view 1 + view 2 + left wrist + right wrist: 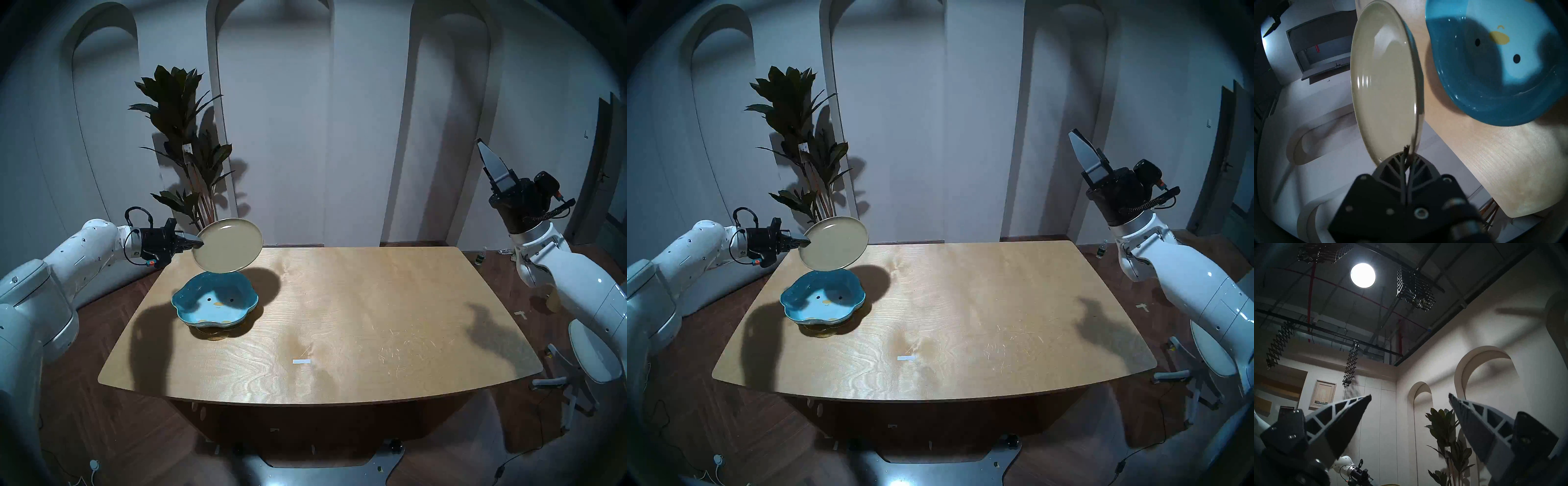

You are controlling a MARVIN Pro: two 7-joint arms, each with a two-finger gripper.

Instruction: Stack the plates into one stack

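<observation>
My left gripper point(199, 241) point(1407, 152) is shut on the rim of the plain olive-beige plate point(228, 245) point(833, 244) point(1383, 88). That plate hangs tilted steeply in the air, above and behind the sky-blue lobed penguin plate point(215, 298) point(823, 298) point(1500, 67). The blue plate rests on the amber ribbed glass plate point(217, 333) point(823, 331), only the amber edge showing beneath it, at the left of the wooden table point(339, 305). My right gripper point(485, 152) point(1409, 397) is raised off the table's right side, pointing up, open and empty.
A tall potted plant point(183, 142) stands behind the table's far left corner, close behind the held plate. A small white label point(301, 361) lies near the table's front middle. A white chair point(590, 356) stands on the floor at the right.
</observation>
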